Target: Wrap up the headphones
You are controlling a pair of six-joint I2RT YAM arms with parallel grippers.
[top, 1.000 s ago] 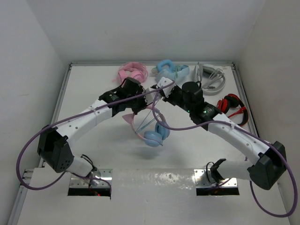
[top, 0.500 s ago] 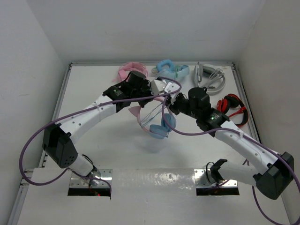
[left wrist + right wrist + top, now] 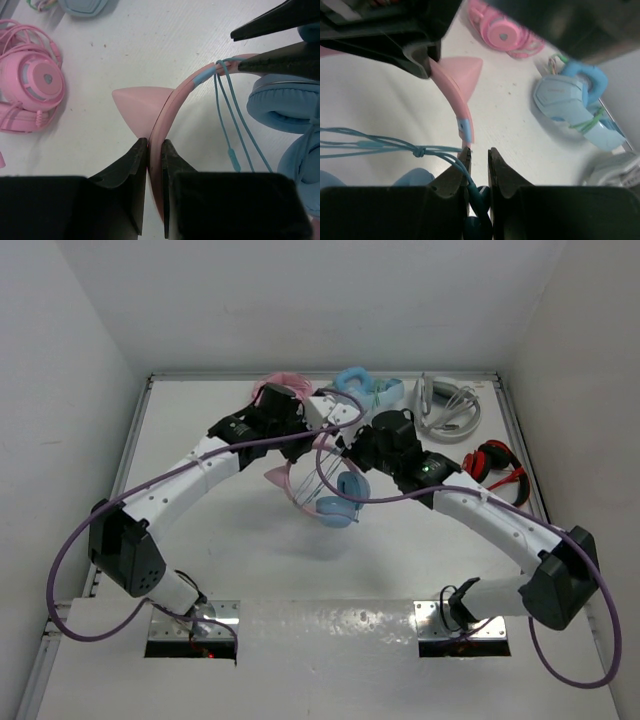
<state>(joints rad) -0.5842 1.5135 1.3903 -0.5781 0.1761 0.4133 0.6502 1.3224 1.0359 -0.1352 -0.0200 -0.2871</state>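
Headphones [image 3: 322,492]: pink headband [image 3: 172,102] bearing a pointed cat ear [image 3: 136,106], two round light blue ear cups [image 3: 336,512] and a thin light blue cable [image 3: 234,117]. They sit nearer than the all-pink headphones [image 3: 283,390]. The headband is clamped edge-on in the left tool [image 3: 154,145]. Several cable strands hang over the band, knotted, with the cable pinched in the right tool [image 3: 479,152].

Boxed in on three sides by plain white walls [image 3: 300,300]. Floored with a white counter [image 3: 250,565], faintly speckled and scuffed, bordered along the back by a low pale rim [image 3: 200,377]. Fitted at the near edge with two shiny metal plates [image 3: 222,611] beside dark cut-outs [image 3: 175,646]. Lit evenly and softly, casting only faint shadows.
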